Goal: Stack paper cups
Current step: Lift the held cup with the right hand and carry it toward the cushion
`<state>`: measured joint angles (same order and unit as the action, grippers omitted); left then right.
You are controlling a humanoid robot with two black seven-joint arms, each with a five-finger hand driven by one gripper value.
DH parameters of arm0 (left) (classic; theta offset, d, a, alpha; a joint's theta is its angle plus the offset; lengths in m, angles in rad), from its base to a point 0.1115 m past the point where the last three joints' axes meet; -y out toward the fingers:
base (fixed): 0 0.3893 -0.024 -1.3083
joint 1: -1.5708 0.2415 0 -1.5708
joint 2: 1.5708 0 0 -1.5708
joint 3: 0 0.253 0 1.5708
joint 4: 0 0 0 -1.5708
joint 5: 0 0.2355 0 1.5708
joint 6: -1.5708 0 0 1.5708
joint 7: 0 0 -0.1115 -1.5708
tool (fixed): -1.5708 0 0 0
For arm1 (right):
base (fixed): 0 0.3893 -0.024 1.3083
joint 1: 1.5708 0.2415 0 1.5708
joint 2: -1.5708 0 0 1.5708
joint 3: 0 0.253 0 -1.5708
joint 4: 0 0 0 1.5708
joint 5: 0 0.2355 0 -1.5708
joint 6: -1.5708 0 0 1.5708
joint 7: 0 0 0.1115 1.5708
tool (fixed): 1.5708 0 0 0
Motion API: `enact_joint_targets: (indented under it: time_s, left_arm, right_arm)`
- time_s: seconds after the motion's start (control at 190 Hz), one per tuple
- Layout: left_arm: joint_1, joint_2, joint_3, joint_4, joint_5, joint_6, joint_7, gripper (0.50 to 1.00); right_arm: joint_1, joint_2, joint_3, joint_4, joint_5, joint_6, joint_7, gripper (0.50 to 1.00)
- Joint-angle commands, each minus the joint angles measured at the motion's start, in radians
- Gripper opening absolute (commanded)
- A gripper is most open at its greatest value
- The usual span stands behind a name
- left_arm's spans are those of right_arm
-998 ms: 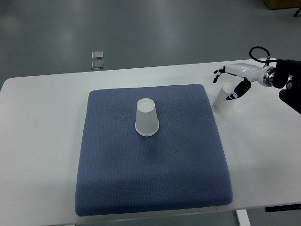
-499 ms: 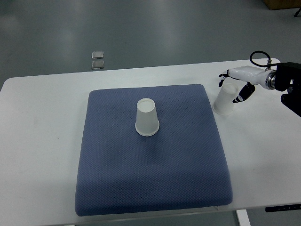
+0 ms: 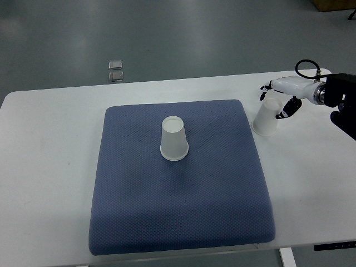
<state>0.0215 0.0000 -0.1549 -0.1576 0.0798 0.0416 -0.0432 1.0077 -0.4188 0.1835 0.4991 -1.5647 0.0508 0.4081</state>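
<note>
Since a second ago our right hand (image 3: 280, 98) has drawn back toward the right edge, fingers spread, around the standing cup (image 3: 267, 117) without gripping it. Farther left, another cup (image 3: 173, 138) stands inverted on the mat (image 3: 178, 211).

The right hand (image 3: 280, 95) is white with black fingertips, on a black arm with a silver ring at the wrist. Just beside it, toward the left, a plain white cup (image 3: 266, 117) stands on the white table (image 3: 44, 167). Further left of the hand lies a blue-grey mat (image 3: 178, 211) with a fine dotted weave, and on it another white cup (image 3: 173, 138). Beyond the table, far left of the hand, the floor (image 3: 167, 33) is dull grey-green with two small silver-grey squares (image 3: 115, 70).
</note>
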Motion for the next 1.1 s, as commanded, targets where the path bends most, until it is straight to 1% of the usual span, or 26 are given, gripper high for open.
enact_joint_targets:
  time_s: [0.0,0.042,0.068,0.152,0.221,0.247,0.294,0.341,0.399,0.404,0.457,0.562,0.835,0.977,1.092]
  left_arm:
    - [0.000,0.000,0.000,0.001,0.000,0.000,0.000,1.000]
    - [0.000,0.000,0.000,0.000,0.000,0.000,-0.001,1.000]
    - [0.000,0.000,0.000,0.000,0.000,0.000,0.000,1.000]
    - [0.000,0.000,0.000,0.000,0.000,0.000,0.000,1.000]
    - [0.000,0.000,0.000,0.000,0.000,0.000,0.000,1.000]
    - [0.000,0.000,0.000,0.000,0.000,0.000,0.000,1.000]
    - [0.000,0.000,0.000,0.000,0.000,0.000,0.000,1.000]
    - [0.000,0.000,0.000,0.000,0.000,0.000,0.000,1.000]
    - [0.000,0.000,0.000,0.000,0.000,0.000,0.000,1.000]
    - [0.000,0.000,0.000,0.001,0.000,0.000,0.000,1.000]
    - [0.000,0.000,0.000,0.000,0.000,0.000,0.000,1.000]
    - [0.000,0.000,0.000,0.001,0.000,0.000,0.000,1.000]
    - [0.000,0.000,0.000,0.000,0.000,0.000,0.000,1.000]
    - [0.000,0.000,0.000,0.000,0.000,0.000,0.000,1.000]
    - [0.000,0.000,0.000,0.001,0.000,0.000,0.000,1.000]
  right_arm:
    - [0.002,0.002,-0.012,-0.004,0.002,-0.006,0.000,0.829]
    - [0.002,0.002,-0.012,-0.004,0.000,-0.006,0.000,0.815]
    - [0.002,0.002,-0.012,-0.004,0.002,-0.006,0.000,0.797]
    - [0.002,0.003,-0.013,-0.005,0.002,-0.006,0.000,0.774]
    - [0.002,0.002,-0.015,-0.005,0.002,-0.006,0.000,0.746]
    - [0.002,0.002,-0.015,-0.005,0.002,-0.006,0.000,0.727]
    - [0.002,0.002,-0.015,-0.005,0.002,-0.006,0.001,0.715]
    - [0.002,0.002,-0.015,-0.005,0.000,-0.006,0.000,0.680]
    - [0.002,0.002,-0.015,-0.005,0.000,-0.006,0.000,0.680]
    - [0.003,0.002,-0.013,-0.005,0.002,-0.008,0.000,0.652]
    - [0.011,0.002,-0.013,-0.005,0.002,-0.008,0.000,0.623]
    - [0.026,-0.003,-0.012,-0.005,0.009,-0.008,0.001,0.597]
    - [0.150,-0.014,0.004,0.016,0.034,-0.002,0.029,0.592]
    - [0.223,-0.020,0.004,0.096,0.072,0.006,0.032,0.592]
    - [0.278,-0.040,0.008,0.190,0.089,0.046,0.034,0.592]
